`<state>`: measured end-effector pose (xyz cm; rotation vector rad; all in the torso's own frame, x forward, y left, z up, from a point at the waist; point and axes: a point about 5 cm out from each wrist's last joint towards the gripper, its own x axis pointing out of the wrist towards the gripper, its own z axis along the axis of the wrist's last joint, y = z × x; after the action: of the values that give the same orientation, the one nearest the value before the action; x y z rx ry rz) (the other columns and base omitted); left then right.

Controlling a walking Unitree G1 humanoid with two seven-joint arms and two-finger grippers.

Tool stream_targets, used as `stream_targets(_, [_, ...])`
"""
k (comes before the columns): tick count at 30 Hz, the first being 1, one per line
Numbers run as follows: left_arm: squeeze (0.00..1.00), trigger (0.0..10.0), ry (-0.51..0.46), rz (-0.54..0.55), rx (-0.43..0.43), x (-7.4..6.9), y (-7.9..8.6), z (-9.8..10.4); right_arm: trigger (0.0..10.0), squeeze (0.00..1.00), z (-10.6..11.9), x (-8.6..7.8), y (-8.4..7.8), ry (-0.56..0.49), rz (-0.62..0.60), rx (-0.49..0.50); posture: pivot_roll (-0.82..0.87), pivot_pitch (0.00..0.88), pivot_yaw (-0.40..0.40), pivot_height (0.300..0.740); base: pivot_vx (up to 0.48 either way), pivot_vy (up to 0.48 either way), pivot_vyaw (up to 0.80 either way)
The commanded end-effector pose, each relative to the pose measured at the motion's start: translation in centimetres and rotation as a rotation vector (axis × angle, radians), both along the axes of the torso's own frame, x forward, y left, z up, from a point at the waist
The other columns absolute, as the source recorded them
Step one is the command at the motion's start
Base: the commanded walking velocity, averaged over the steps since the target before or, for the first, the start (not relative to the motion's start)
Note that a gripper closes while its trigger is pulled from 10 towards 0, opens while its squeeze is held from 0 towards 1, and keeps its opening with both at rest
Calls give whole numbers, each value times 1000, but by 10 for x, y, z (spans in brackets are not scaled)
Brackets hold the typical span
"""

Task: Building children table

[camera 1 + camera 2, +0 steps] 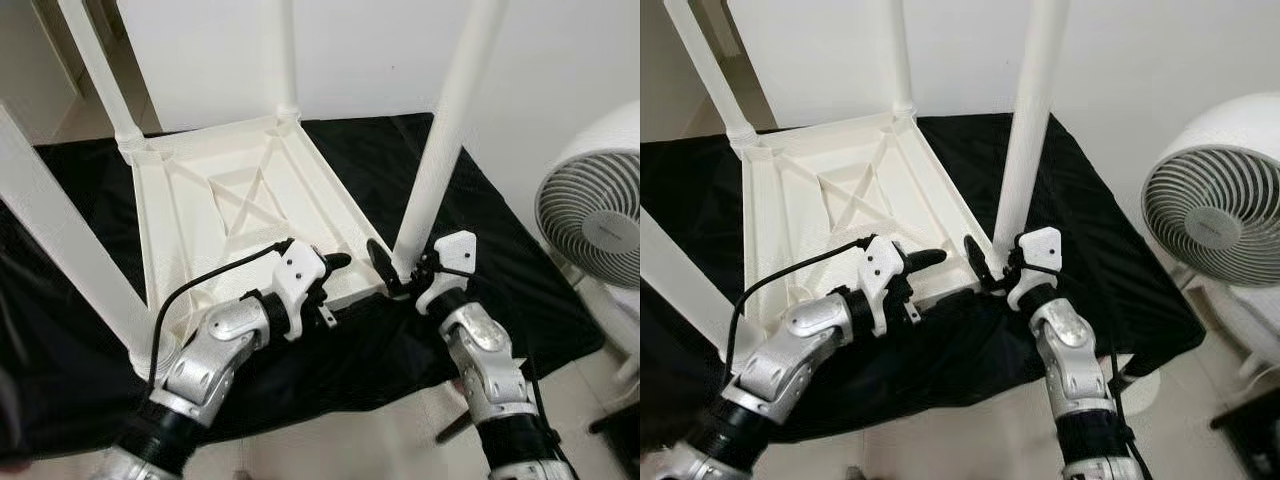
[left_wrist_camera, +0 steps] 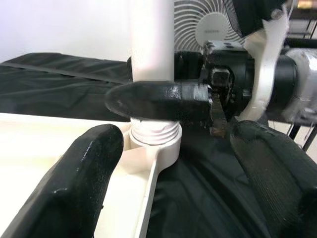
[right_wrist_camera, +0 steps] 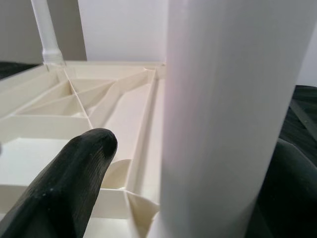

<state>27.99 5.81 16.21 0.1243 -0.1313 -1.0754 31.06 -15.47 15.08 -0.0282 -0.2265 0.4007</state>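
The white tabletop lay upside down on a black cloth, legs pointing up. The right gripper had its fingers open around the base of the near-right leg, at its threaded socket. The left gripper hovered just beside that corner, fingers spread and holding nothing. A fan stood off to the right.
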Motion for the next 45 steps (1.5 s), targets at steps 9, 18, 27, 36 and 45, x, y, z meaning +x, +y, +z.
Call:
stream_targets(9, [0,10000,-15,-46,13,-6,4,0,10000,0,-1,11,1,33,87,-42,48,55,-40,740,0,0,0])
stream_targets(18, [0,10000,-6,-53,2,-8,0,1,10000,0,-4,15,-1,75,246,-128,45,57,-36,740,0,0,0])
stream_targets(27, [0,10000,8,-74,2,-15,-2,-2,0,0,-13,18,-10,150,343,-175,55,58,-46,740,0,0,0])
stream_targets(36, [0,10000,31,-80,2,-21,-3,-6,0,0,-26,8,-20,217,351,-147,56,65,-51,740,0,0,0])
stream_targets(45, [0,10000,37,-78,3,-23,-3,-7,0,0,-29,11,-13,195,99,-83,47,62,-59,740,0,0,0])
